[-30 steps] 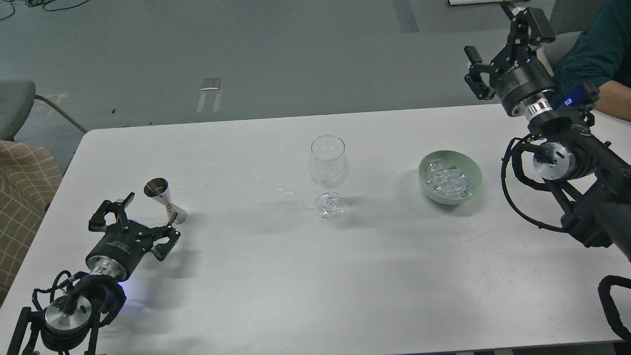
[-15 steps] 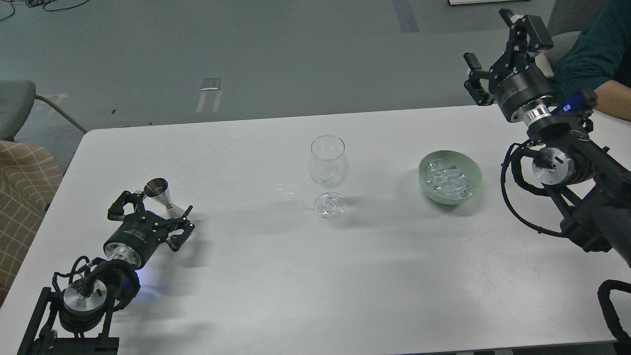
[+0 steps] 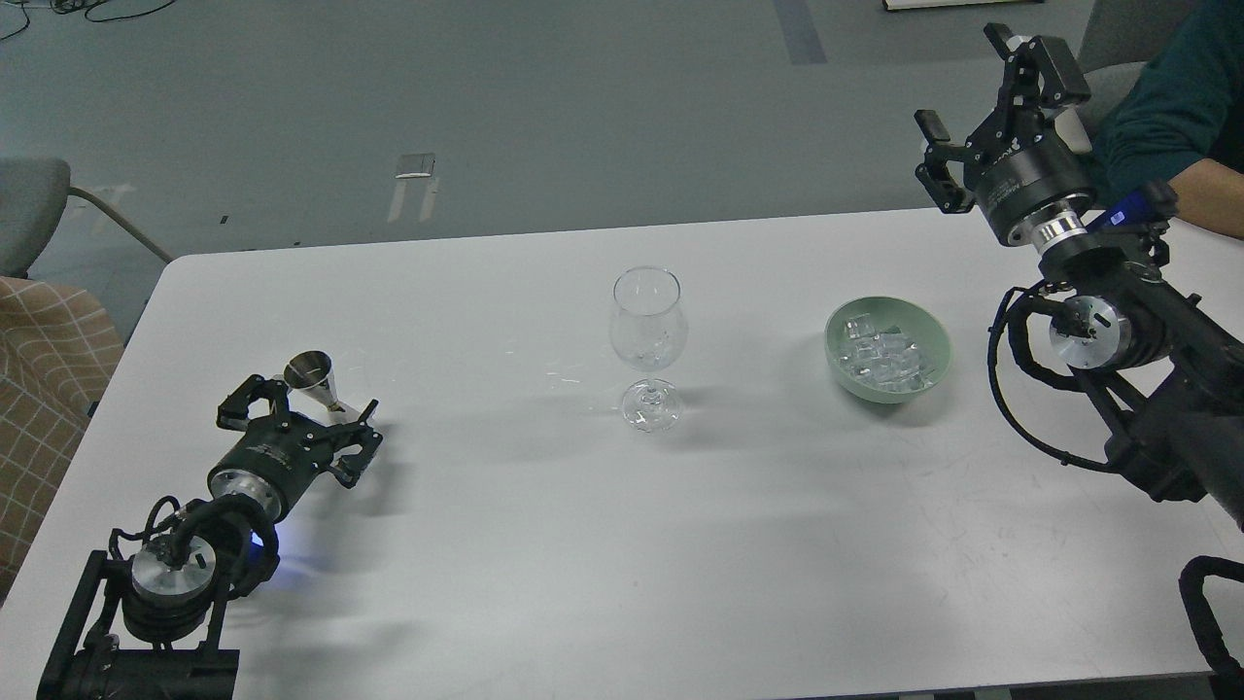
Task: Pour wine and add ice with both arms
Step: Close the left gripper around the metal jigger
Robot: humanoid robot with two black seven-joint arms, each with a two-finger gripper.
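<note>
Left gripper: your black two-finger left gripper [image 3: 297, 412] lies low over the white table [image 3: 544, 544], fingers spread either side of the small steel double-cone jigger [image 3: 317, 379], not clamped on it.
Right gripper: your black right gripper [image 3: 982, 112] hangs raised past the table's far right edge, fingers wide apart, holding nothing.
Ice: the heap of clear ice cubes [image 3: 880, 356] sits in the pale green round bowl [image 3: 935, 342], right of centre.
Glass: the clear stemmed wine glass [image 3: 648, 335] stands upright mid-table, well apart from both grippers.
Bystander: a teal-sleeved arm [image 3: 1181, 117] shows behind your right arm.
</note>
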